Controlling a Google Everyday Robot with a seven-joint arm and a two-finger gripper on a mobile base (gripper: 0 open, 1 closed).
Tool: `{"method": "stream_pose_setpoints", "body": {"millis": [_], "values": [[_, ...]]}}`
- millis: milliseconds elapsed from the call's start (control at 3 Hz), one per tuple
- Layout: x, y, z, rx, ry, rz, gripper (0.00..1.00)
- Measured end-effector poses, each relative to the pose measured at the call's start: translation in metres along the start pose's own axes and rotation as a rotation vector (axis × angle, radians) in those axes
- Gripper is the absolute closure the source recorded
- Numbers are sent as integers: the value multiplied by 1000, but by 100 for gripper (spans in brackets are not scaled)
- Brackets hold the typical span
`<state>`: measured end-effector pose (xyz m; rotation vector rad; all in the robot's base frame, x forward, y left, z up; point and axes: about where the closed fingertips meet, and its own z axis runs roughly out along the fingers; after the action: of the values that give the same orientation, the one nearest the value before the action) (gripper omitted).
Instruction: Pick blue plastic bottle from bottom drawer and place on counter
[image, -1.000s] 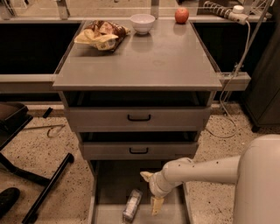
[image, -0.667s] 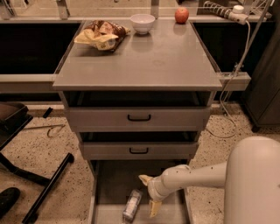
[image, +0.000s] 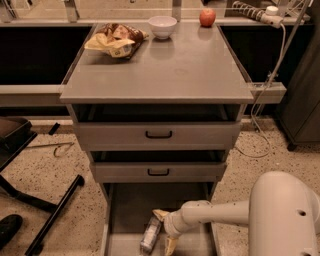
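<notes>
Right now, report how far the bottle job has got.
Done: the bottom drawer stands open. In hand: the gripper is down in it, fingers apart beside the blue plastic bottle, which lies on the drawer floor. Left: grasp it, lift it, set it on the counter.

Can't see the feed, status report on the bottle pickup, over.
Gripper open, low in bottom drawer. Blue plastic bottle lying beside it, not gripped. Nothing blocking.
</notes>
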<state>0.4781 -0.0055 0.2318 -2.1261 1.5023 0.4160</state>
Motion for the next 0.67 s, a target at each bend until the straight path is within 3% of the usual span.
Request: {"method": "stream_pose_setpoints", "body": {"millis": [667], "values": [[3, 0, 12, 17, 12, -26, 0]]}}
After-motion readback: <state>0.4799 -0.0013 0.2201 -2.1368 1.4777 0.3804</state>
